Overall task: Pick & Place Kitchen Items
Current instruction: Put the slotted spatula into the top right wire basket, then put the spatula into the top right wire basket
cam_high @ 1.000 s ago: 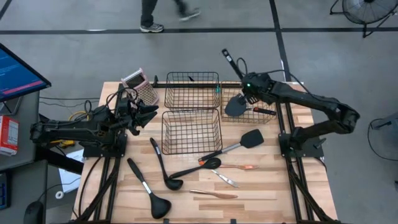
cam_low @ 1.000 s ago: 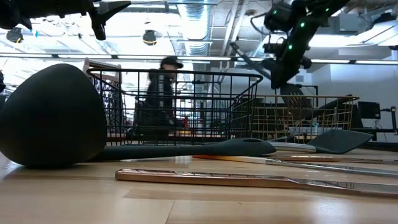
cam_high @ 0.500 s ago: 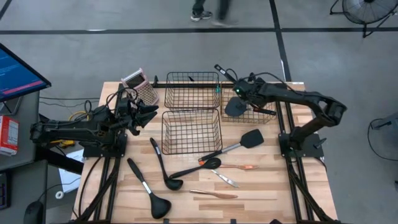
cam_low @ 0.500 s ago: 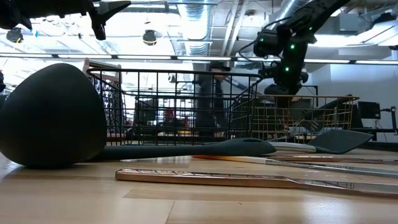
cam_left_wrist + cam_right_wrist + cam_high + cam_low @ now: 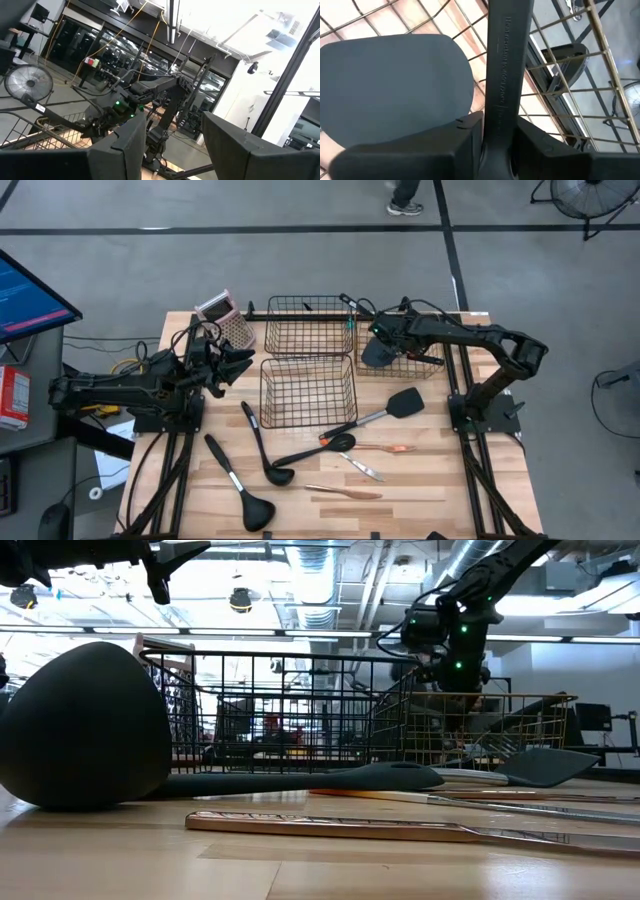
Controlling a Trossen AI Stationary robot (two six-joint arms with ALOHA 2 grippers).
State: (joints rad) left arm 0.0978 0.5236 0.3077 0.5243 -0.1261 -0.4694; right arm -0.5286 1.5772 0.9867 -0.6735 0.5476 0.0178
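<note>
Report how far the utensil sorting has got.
Done: little that shows; the gold wire basket holds a black-handled piece. In hand: the right gripper grips a black spatula's handle, its blade in that basket. Left: two ladles, a turner, a spoon and thin metal pieces lie on the table. The left gripper waits open by the grater.

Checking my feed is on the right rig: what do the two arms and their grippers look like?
Both arms are dark, jointed and slim, with black cabling looped along them. The right gripper has a green indicator light on its wrist and flat, dark, blocky fingers. The left gripper has the same dark, flat-faced fingers, with yellow cable near its base.
</note>
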